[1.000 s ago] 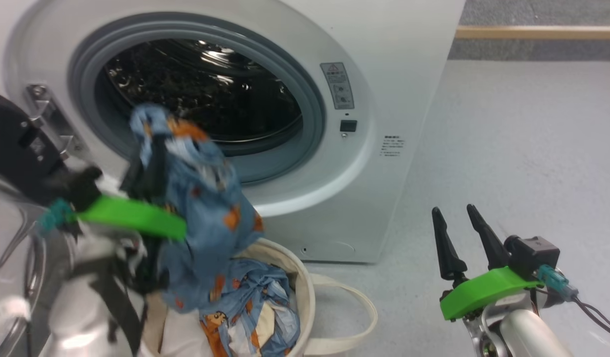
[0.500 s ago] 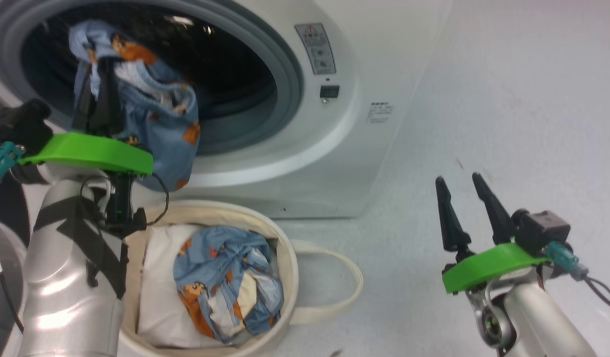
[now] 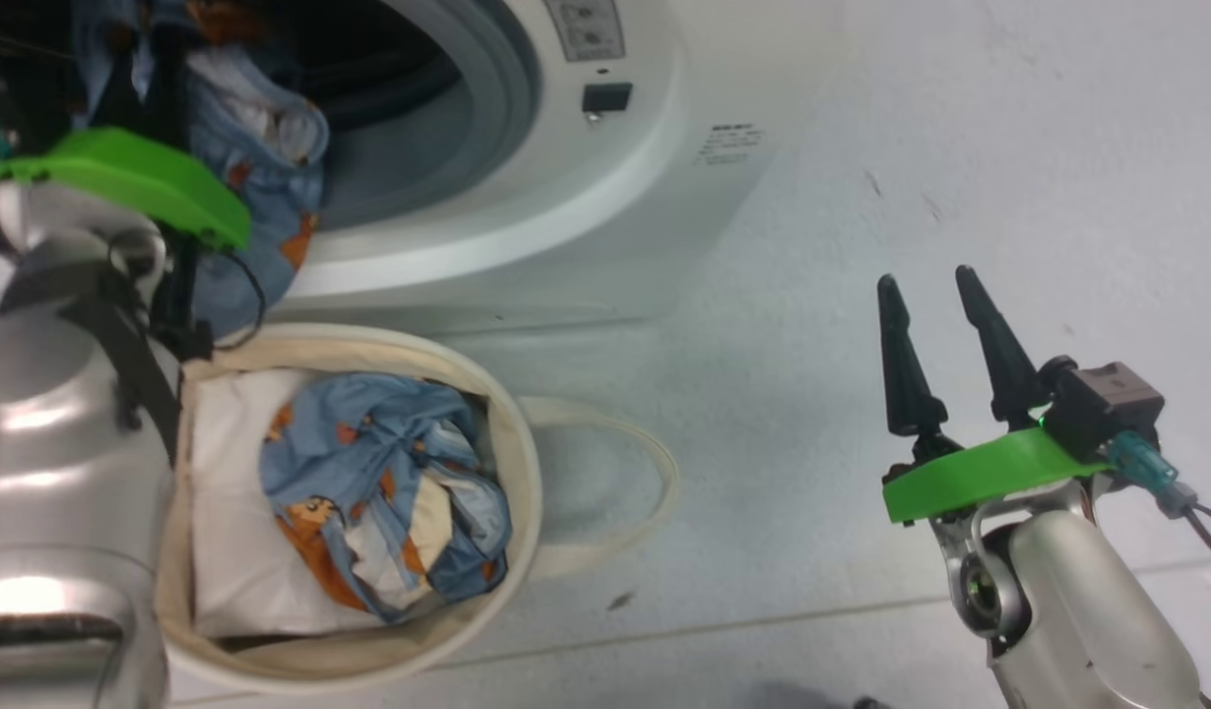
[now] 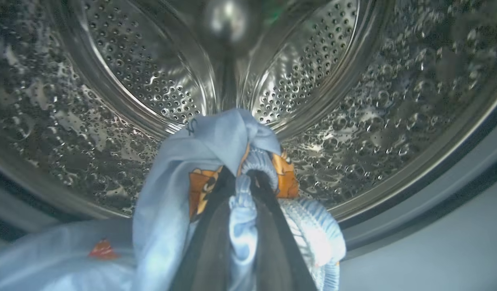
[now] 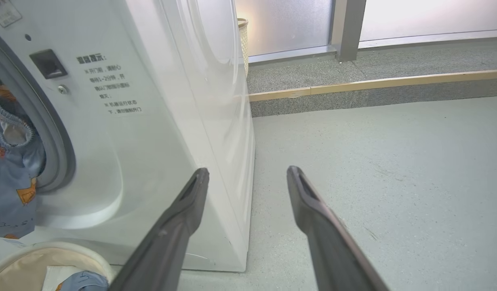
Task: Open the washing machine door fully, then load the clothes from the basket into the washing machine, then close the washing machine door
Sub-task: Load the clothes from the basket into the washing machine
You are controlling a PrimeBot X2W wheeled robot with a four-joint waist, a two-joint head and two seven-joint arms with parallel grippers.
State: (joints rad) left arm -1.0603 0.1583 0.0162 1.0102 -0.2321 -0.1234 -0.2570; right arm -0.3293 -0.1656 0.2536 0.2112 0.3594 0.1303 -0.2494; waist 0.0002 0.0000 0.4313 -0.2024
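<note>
Silver forearms (image 3: 1078, 601) bear green wrist plates (image 3: 980, 473) and black claw fingers (image 3: 901, 374).

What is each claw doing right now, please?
Left claw: shut on a soft blue bear-printed garment.
Right claw: open, holding nothing.

Perforated steel drum (image 4: 151, 93): bright polished metal w/ glare, beyond left gripper (image 4: 241, 182). Its fingers (image 4: 272, 250) are matt, dark and smooth. Btwn them is a soft blue bear-print cloth garment (image 4: 216, 141) w/ ribbed cuff. Left of right gripper (image 5: 248, 171) fingers (image 5: 184, 214): white washer casing (image 5: 171, 121), smooth, glossy. To their right: grey speckled floor (image 5: 394, 161), matt, fine-grained. Round cream canvas basket (image 3: 512, 433): matt, soft.
</note>
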